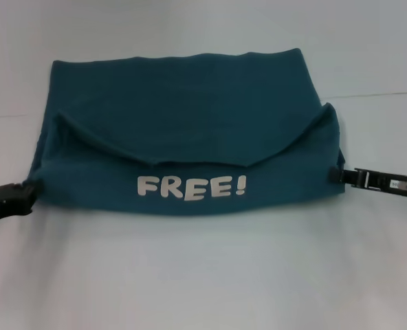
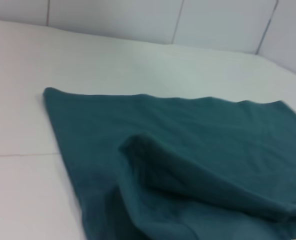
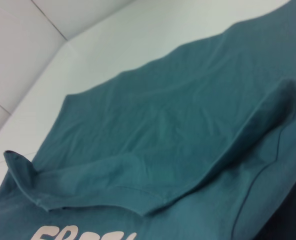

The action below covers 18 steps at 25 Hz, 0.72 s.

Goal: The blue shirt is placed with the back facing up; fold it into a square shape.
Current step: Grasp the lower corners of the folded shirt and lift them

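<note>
Blue shirt (image 1: 190,124) half-folded between both grippers

The blue shirt (image 1: 190,117) lies across the middle of the table (image 1: 203,275), its near part doubled back over the rest so that the folded flap with the "FREE!" print (image 1: 190,187) lies nearest the robot. The left gripper (image 1: 26,196) is at the shirt's near left corner, touching the cloth. The right gripper (image 1: 337,176) is at the near right corner, against the fold's edge.
</note>
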Motion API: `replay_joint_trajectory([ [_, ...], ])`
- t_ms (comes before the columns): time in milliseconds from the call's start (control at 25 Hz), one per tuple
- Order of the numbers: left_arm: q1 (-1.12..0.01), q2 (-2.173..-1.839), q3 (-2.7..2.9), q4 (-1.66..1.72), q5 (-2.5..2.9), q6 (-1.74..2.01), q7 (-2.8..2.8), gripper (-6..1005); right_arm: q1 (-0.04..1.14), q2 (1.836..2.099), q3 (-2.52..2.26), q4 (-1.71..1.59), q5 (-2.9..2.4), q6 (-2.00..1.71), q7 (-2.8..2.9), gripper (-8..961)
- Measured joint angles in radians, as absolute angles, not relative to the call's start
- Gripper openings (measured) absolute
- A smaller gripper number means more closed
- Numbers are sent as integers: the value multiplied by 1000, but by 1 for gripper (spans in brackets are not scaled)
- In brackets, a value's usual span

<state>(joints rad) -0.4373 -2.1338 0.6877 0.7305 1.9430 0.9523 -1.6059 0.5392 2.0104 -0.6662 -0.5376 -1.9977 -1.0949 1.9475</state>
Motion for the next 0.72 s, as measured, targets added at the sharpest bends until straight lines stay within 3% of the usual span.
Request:
replay_joint_trajectory([
  [160,-387,-2121,671,777,1957,1064,-1653,45,484,2013,-664,-543,-1943,-1141,1877,45],
  [720,-273,-2126,428,810,2056,1522,-1647,49,306,2017,-604,-544,-1929,-1399,1573,46],
])
